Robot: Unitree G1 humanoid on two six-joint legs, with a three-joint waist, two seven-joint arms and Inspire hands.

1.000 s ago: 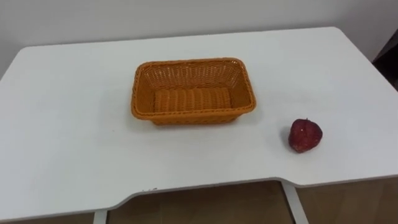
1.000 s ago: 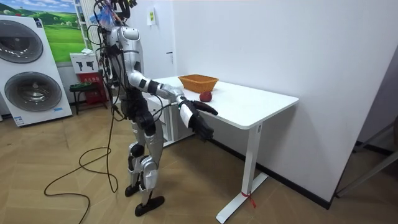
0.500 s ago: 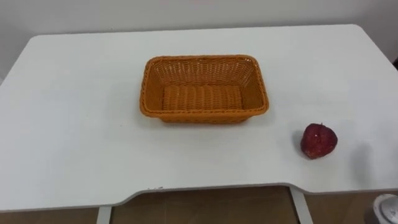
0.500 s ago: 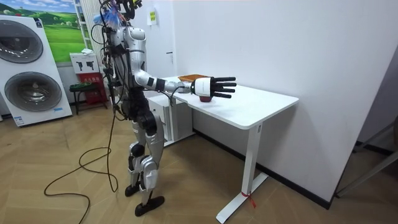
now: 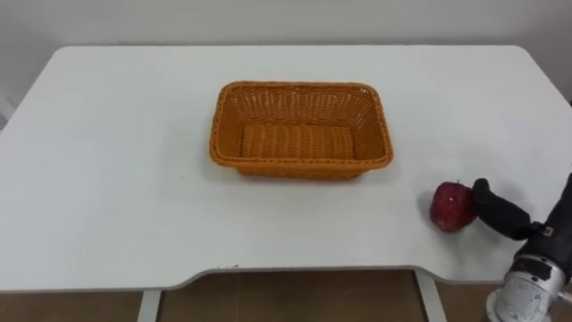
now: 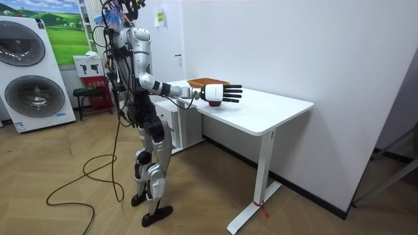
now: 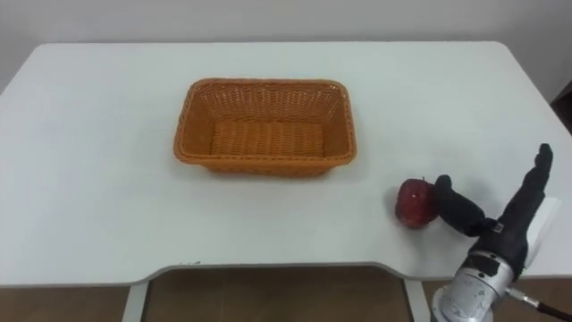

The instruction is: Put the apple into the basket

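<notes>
The robot stands at the white table (image 5: pixel 116 179) with its right arm stretched out over the top. Its right hand (image 7: pixel 507 227) is open, fingers straight, and the thumb is just beside the red apple (image 5: pixel 452 207), perhaps touching it. The apple sits on the tabletop near the front edge, off to the right of the empty orange wicker basket (image 5: pixel 302 87). I'd call this the reach, with no grasp made yet. Next the palm must wrap the apple and the fingers curl before lifting it across; a careless nudge could roll it.
</notes>
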